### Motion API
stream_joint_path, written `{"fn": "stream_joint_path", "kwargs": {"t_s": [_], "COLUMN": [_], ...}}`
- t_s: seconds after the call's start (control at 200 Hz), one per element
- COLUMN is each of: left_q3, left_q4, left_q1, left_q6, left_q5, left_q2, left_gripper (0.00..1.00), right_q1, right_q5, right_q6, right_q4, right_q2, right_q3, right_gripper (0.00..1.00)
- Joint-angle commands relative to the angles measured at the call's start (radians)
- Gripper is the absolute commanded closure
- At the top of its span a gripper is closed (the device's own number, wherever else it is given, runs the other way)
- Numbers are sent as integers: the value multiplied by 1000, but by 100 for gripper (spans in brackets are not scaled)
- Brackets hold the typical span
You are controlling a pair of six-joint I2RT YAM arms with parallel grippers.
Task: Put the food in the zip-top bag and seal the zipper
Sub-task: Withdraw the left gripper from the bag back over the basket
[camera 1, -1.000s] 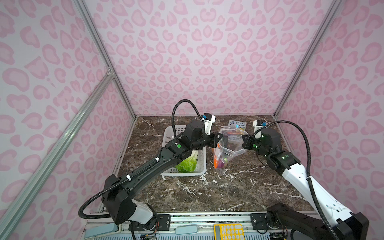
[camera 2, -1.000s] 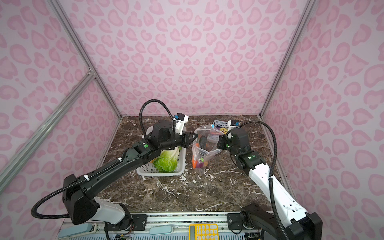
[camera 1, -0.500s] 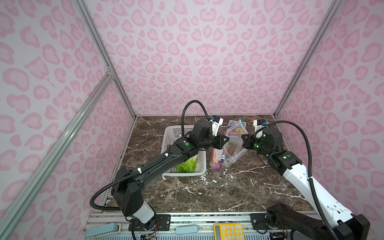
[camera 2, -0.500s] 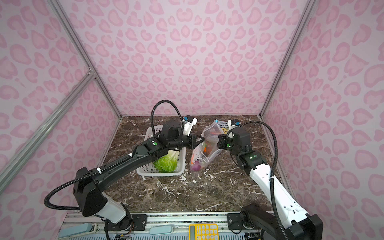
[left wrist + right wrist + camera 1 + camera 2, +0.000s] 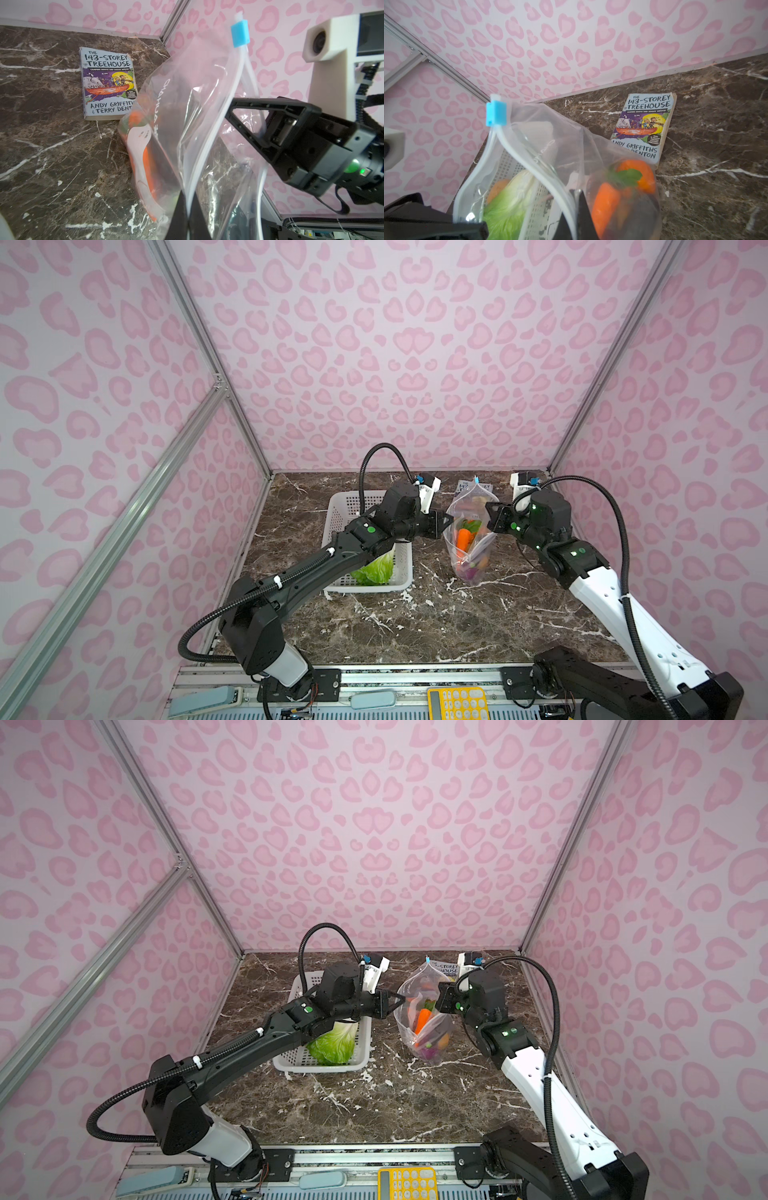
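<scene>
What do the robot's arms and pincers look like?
The left arm and right arm are black with white segments, green lights and a ribbed black cable each. The left gripper and right gripper are black, triangular, open-framed; a cream camera block tops each wrist.

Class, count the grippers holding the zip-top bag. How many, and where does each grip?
2. The left gripper is shut on the zip-top bag's mouth edge nearest the white basket; the right gripper is shut on the opposite mouth edge. Neither is hidden.
</scene>
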Motion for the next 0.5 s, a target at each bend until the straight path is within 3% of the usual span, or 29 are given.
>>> {"fn": "stream_joint_path", "kwargs": {"t_s": [0.0, 0.175, 0.225, 0.35, 0.495], "left_q3": [-35, -79, -83, -87, -85], "left_q4": [16, 10, 3, -35, -103], "left_q1": [13, 47, 58, 89, 167], "left_q6": [-33, -59, -55, -22, 38], "left_q5": [-14, -19, -33, -83, -130], "left_q2": [15, -3, -18, -66, -104], "left_gripper": [95, 84, 76, 43, 32], "right_q1": [19, 50, 54, 55, 55], "right_q5": [-31, -35, -35, -36, -39], "right_q6": [14, 24, 24, 23, 24], "right_q4": [27, 39, 42, 48, 52], "right_q2": [33, 82, 88, 99, 105], "right_q3": [-15, -11, -5, 8, 16], "right_gripper": [100, 100, 100, 100, 100]}}
